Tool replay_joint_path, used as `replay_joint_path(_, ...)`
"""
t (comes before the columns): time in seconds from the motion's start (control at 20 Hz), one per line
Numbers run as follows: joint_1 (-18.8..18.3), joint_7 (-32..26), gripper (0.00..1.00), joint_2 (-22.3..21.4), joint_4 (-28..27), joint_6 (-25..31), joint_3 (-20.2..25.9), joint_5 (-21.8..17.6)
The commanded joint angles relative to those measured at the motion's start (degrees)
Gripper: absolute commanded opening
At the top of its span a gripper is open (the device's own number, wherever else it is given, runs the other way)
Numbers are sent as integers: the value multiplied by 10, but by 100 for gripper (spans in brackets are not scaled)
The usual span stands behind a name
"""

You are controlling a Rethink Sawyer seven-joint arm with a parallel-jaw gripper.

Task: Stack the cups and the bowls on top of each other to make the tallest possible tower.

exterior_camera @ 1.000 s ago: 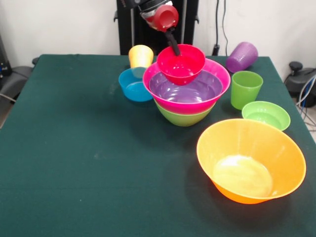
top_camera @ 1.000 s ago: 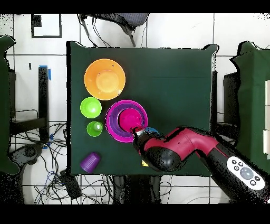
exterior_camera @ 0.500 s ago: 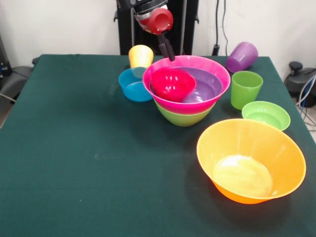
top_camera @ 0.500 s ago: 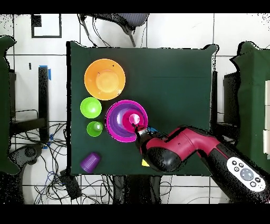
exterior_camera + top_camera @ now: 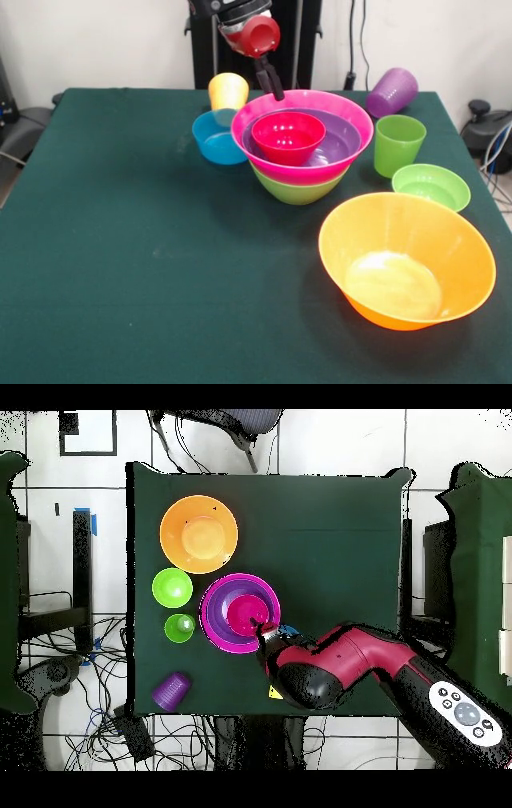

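Note:
The tower stands mid-table: a red bowl [image 5: 288, 136] rests upright inside a purple bowl [image 5: 340, 146], which is nested in the large pink bowl [image 5: 356, 112] on a green bowl [image 5: 296, 190]. My gripper [image 5: 275, 90] hangs over the pink bowl's far rim, open and holding nothing. In the overhead view the gripper [image 5: 262, 629] is at the edge of the red bowl [image 5: 243, 614]. The yellow cup [image 5: 228, 90] and blue bowl [image 5: 216, 144] sit to the left of the tower. A green cup [image 5: 398, 144] stands to its right, and a purple cup [image 5: 392, 92] lies on its side.
A large orange bowl [image 5: 406, 260] sits at the front right, with a small light green bowl [image 5: 430, 186] behind it. In the overhead view my arm [image 5: 340, 669] covers most of the blue bowl and the yellow cup. Cables hang beyond the table's far edge.
The red bowl was held by its rim above the tower, then dropped tilted into the purple bowl and has settled upright. My gripper let go and moved slightly down and to the left.

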Motion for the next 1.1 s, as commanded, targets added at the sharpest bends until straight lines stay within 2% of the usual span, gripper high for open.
replay_joint_path(0.05,25,11,100,32,-30,-8,-29,-14)
replay_joint_path(0.4,26,-4,100,16,-47,13,-38,-20)
replay_joint_path(0.8,-37,-87,100,-59,-66,106,-5,63)
replay_joint_path(0.9,-43,-103,100,-66,-76,117,-9,63)
replay_joint_path(1.1,-41,-111,100,-63,-93,120,-26,37)
